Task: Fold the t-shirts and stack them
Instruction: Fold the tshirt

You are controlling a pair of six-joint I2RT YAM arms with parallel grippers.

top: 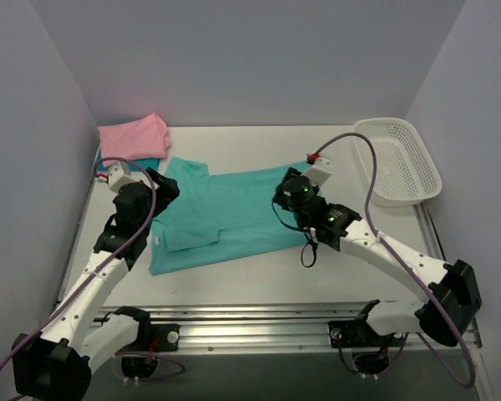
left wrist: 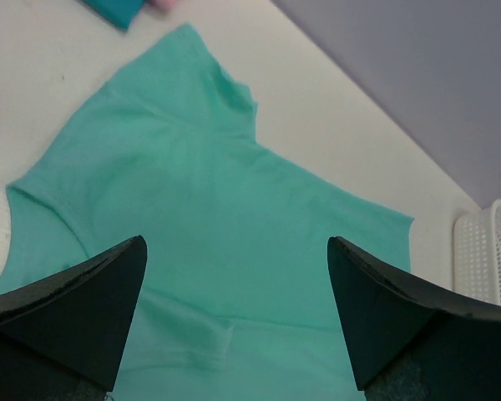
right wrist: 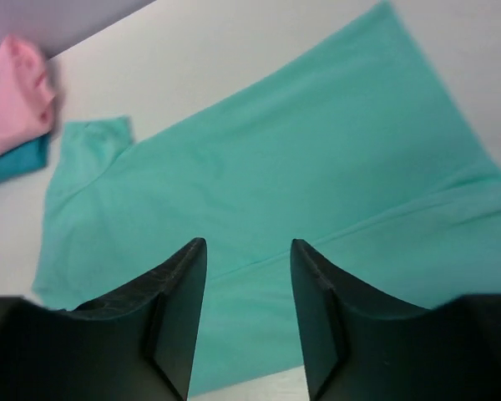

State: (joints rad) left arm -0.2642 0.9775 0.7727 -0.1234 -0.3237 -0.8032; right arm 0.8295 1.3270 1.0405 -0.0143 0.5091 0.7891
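Top external view: green shirt (top: pixel 221 213) spread across the middle of the table (top: pixel 259 142).
Our left claw (left wrist: pixel 235 244) gapes wide, our right claw (right wrist: pixel 248 246) stands half open, both empty above it; we should pinch the near edge at both corners and fold evenly.

White table (top: pixel 259 144) — t-shirts (top: pixel 225 215), mesh basket (top: pixel 401 163)

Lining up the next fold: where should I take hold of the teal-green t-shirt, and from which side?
On the teal-green t-shirt, probably the far long edge: left end effector at the sleeve, right end effector at the other far corner, both coming down from above. The near strip looks already folded over, while the far edge lies flat and single on the table.
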